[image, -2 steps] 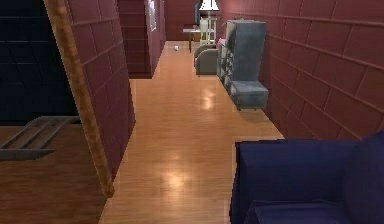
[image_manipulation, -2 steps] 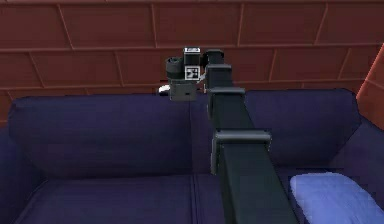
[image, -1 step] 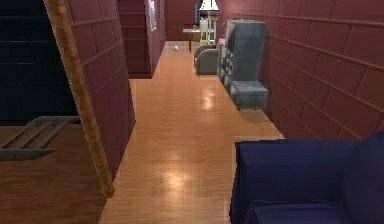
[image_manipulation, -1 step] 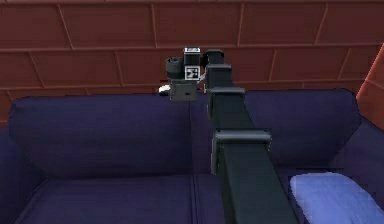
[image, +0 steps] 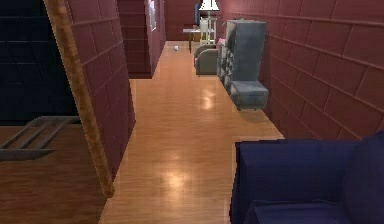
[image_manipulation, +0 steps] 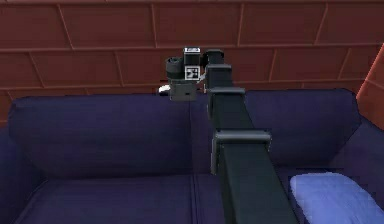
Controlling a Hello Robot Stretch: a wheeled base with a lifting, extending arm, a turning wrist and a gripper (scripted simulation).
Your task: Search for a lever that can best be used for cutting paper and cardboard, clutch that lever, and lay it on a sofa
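Note:
A dark blue sofa (image_manipulation: 100, 135) spans the arm side view in front of a red-brown brick wall. The dark arm bar rises from the bottom edge and reaches over the sofa's seat to its backrest. My gripper (image_manipulation: 170, 90) sits at the top of the backrest, just left of the two white marked squares. A small pale bit shows at its left end, too small to name. I cannot tell whether the gripper holds anything. In the forward view the sofa (image: 310, 180) fills the lower right corner.
A light blue pillow (image_manipulation: 335, 195) lies on the sofa seat right of the arm. In the forward view, a wooden-floored corridor runs ahead, with a grey armchair (image: 243, 65) by the right wall. A lamp (image: 207, 8) stands far down. A brick wall edge (image: 95, 110) stands left.

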